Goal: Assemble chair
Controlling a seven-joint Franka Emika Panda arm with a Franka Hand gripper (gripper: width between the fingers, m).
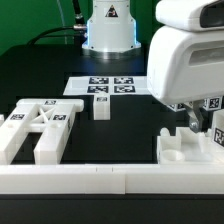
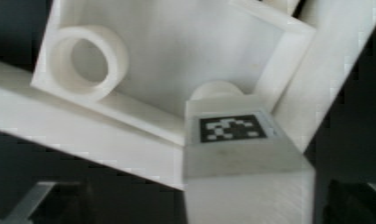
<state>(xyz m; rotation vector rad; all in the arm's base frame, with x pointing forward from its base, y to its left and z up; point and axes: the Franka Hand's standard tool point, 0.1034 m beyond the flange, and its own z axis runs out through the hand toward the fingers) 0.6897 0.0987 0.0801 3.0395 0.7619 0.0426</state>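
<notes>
While the pincer (image 1: 192, 120) hangs low over the seat block (image 1: 180, 150), the thing that matters lies straight beneath it: a tagged bar leg (image 2: 238, 165) sits between its fingers (image 2: 39, 200). In the wrist view both fingers show only as dim grey shapes standing clear of the leg on either side. The pincer therefore looks spread wide and grips nothing, though the blur makes this a judgement. The leg's long axis runs crosswise to the line joining the fingers, so closing would pinch it across its narrow width. Its far end meets a broad white face with a round socket (image 2: 87, 62), probably the seat block; whether it is seated there or merely leaning, I cannot tell. The slotted back frame (image 1: 35, 128) lies well apart from the pincer, and a small tagged block (image 1: 100, 107) stands between them, just beside the marker board (image 1: 100, 87). With one arm only, the next move likely calls for closing on the leg.
</notes>
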